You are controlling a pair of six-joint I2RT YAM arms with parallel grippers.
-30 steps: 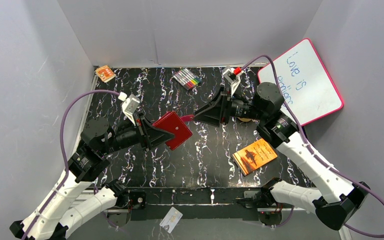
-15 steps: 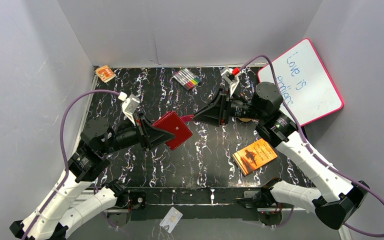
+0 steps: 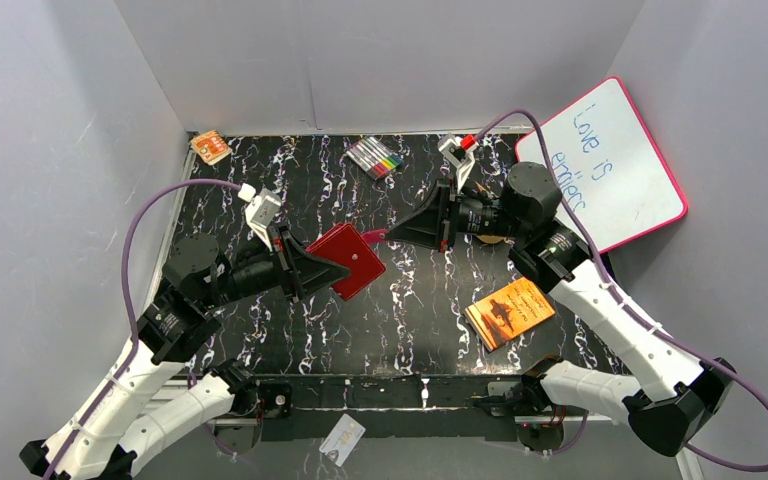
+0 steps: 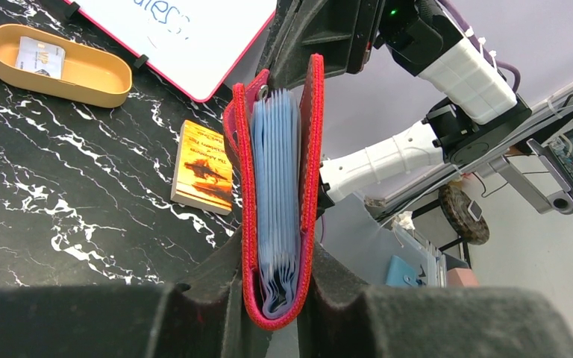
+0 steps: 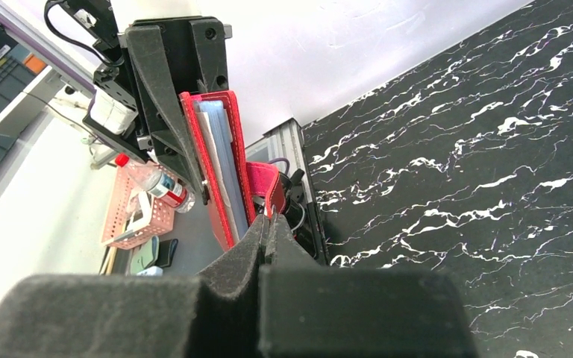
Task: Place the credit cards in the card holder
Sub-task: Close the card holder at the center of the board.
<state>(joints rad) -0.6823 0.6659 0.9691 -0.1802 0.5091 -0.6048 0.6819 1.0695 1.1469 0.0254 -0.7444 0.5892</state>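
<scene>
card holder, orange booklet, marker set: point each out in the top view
card holder [image 3: 352, 256]: top external view, on its red outer cover.
orange booklet [image 3: 510, 312]: top external view, middle of its front cover.
marker set [image 3: 378, 157]: top external view, middle of the row of pens.

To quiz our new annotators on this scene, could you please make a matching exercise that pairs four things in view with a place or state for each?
Things:
1. card holder
2. orange booklet
3. whiteboard
4. oval tray

Places or states:
A. has a dark silhouette on its cover
B. holds one card
C. bears blue handwriting
D. clamped in the left gripper, off the table

Pairs: 1-D, 2-A, 3-C, 4-B
</scene>
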